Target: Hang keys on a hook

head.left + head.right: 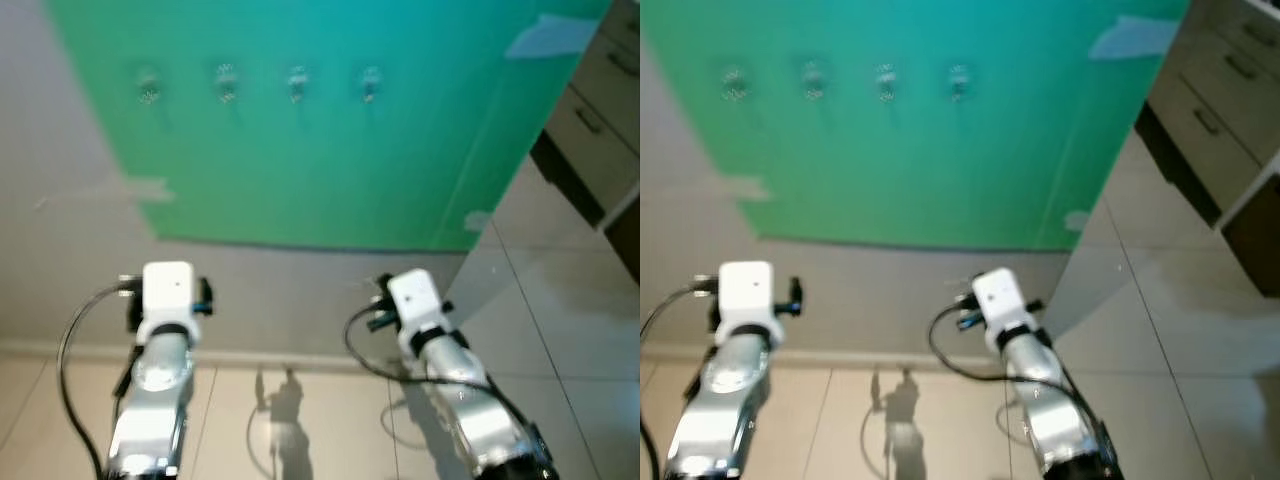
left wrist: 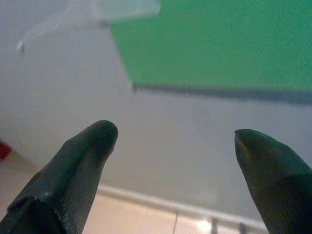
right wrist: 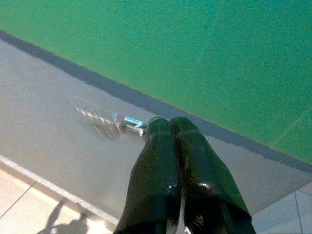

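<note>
I carry the keys [image 3: 109,122] pinched at my right gripper [image 3: 170,124] tips – left gripper [image 2: 175,139] spread, empty – lifting to the hooks [image 1: 297,83] comes next.

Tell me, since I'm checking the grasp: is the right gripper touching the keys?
Touching. In the right wrist view the right gripper has its fingers pressed together on the keys, which stick out blurred from the fingertips.

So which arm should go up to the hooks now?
Right. The right gripper is shut on the keys, which stick out blurred past its fingertips. The left gripper is open and empty. Four hooks sit in a row on the green board above both arms.
</note>
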{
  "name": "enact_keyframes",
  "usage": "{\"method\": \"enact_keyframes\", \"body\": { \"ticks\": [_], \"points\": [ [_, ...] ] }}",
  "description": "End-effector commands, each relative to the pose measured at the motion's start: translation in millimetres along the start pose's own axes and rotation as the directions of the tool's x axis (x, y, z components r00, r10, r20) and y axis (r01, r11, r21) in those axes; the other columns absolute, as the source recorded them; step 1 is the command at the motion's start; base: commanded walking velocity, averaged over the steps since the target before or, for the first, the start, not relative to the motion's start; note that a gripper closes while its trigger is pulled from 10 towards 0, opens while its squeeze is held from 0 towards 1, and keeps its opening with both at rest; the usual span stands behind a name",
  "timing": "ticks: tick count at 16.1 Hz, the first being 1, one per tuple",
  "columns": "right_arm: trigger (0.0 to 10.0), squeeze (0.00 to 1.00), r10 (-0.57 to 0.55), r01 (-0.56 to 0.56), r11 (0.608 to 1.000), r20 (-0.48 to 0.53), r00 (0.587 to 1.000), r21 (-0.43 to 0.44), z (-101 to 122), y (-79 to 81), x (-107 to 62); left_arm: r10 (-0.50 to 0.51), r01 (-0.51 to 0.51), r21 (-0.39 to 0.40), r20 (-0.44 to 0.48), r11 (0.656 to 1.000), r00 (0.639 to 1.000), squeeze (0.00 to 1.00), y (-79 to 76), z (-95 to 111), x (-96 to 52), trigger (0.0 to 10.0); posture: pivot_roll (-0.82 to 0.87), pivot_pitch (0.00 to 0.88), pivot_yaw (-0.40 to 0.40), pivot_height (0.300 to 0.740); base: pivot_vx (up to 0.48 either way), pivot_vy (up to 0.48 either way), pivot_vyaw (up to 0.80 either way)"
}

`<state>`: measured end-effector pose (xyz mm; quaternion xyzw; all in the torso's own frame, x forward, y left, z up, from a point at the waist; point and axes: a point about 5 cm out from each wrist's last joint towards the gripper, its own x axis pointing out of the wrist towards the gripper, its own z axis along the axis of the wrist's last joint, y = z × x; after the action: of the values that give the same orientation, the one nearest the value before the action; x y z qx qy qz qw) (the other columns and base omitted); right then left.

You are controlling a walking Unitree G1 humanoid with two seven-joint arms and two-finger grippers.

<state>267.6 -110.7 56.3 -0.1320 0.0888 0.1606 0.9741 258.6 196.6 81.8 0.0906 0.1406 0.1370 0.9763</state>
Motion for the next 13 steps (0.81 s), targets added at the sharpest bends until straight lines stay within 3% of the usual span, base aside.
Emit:
{"method": "enact_keyframes", "body": {
  "ticks": [1,4,5,6,7,9,11,12,13],
  "points": [
    [0.0,0.00,-0.053,0.053,0.998,0.002,0.999,-0.014,0,-17.7,-7.7,-0.032,0.032,0.009,0.030,0.999,0.999,0.00,-1.5,13,-6.1,10.0,-0.08,0.000,0.018,0.740,0.000,0.000,0.00],
    [0.0,0.00,-0.084,0.084,0.996,0.034,0.996,-0.001,11,-30.2,-16.4,-0.065,0.065,0.002,0.043,0.998,0.997,0.00,16.9,29,-16.1,10.0,-0.07,0.000,0.020,0.740,0.000,0.000,0.00],
    [0.0,0.00,-0.091,0.091,0.996,0.039,0.995,0.013,16,-37.2,-21.0,-0.118,0.120,-0.031,0.058,0.992,0.991,0.00,19.9,40,-21.0,10.0,-0.06,0.000,0.020,0.740,0.000,0.000,0.00],
    [0.0,0.00,-0.083,0.082,0.996,0.051,0.995,0.028,24,-41.1,-21.8,-0.221,0.228,-0.094,0.075,0.969,0.972,0.00,10.5,53,-24.7,10.0,-0.06,0.000,0.018,0.740,0.000,0.000,0.00],
    [0.0,0.00,-0.068,0.066,0.997,0.063,0.996,0.026,28,-40.8,-18.3,-0.297,0.306,-0.100,0.094,0.947,0.950,0.00,-0.1,64,-27.4,10.0,-0.06,0.000,0.021,0.740,0.000,0.000,0.00],
    [0.0,0.00,-0.061,0.060,0.998,0.067,0.996,0.028,30,-40.0,-14.2,-0.362,0.370,-0.096,0.090,0.924,0.928,0.00,-7.9,72,-30.7,10.0,-0.06,0.000,0.022,0.740,0.000,0.000,0.00],
    [0.0,0.00,-0.040,0.038,0.999,0.075,0.996,0.026,35,-39.5,-6.6,-0.453,0.459,-0.094,0.073,0.884,0.888,0.00,-11.9,86,-34.7,10.0,-0.05,0.000,0.023,0.740,0.000,0.000,0.00],
    [0.0,0.00,-0.009,0.009,1.000,0.084,0.996,0.000,43,-43.5,2.2,-0.524,0.528,-0.088,0.066,0.845,0.849,0.00,-10.4,101,-34.3,10.0,-0.04,0.000,0.024,0.740,0.000,0.000,0.00],
    [0.0,0.00,-0.002,0.002,1.000,0.084,0.996,-0.006,46,-45.1,3.9,-0.539,0.542,-0.089,0.060,0.836,0.840,0.00,-9.4,105,-34.5,10.0,-0.04,0.000,0.024,0.740,0.000,0.000,0.00]
  ]
}}
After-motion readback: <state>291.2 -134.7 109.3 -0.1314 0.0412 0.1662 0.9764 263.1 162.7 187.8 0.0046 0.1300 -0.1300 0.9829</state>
